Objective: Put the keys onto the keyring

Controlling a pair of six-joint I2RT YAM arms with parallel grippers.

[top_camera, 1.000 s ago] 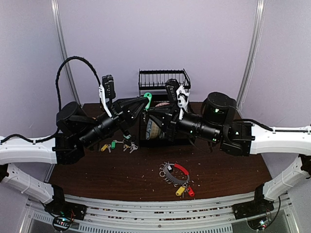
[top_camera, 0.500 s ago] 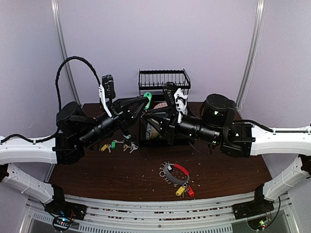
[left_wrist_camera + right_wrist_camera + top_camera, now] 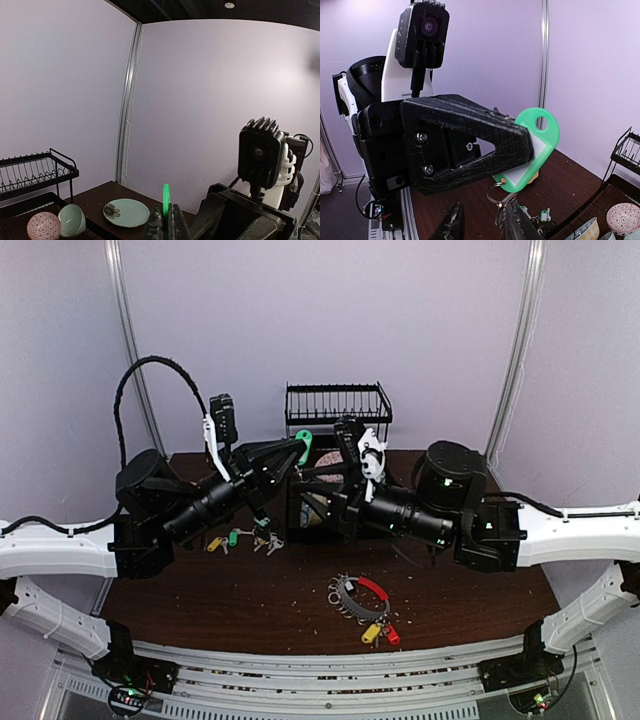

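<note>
Two claws meet in the air over the back of the counter point(image 3: 250, 605). My left claw point(image 3: 520, 146) is clamped fully shut on the green-tagged key point(image 3: 540, 131), gripping the plastic tag flat between its fingers. The tag's rounded end with the hole sticks out past the fingertips, and its small ring and metal blade hang below.

My right claw point(image 3: 481, 221) sits just under that hanging metal with its jaws partly apart and nothing gripped between them. The blade hangs down close to the inner face of one finger; I cannot tell whether they touch.

Down on the counter, near the front edge and well apart from both claws, lies the keyring point(image 3: 358, 592), red sleeve on its far right arc, with a yellow-tagged and a red-tagged key point(image 3: 380, 634) lying at its near side. A few loose keys point(image 3: 242, 538) lie under my left arm. At the back stands a dish rack point(image 3: 337, 403), with two bowls point(image 3: 60, 222) and a plate point(image 3: 126, 212) below it.
</note>
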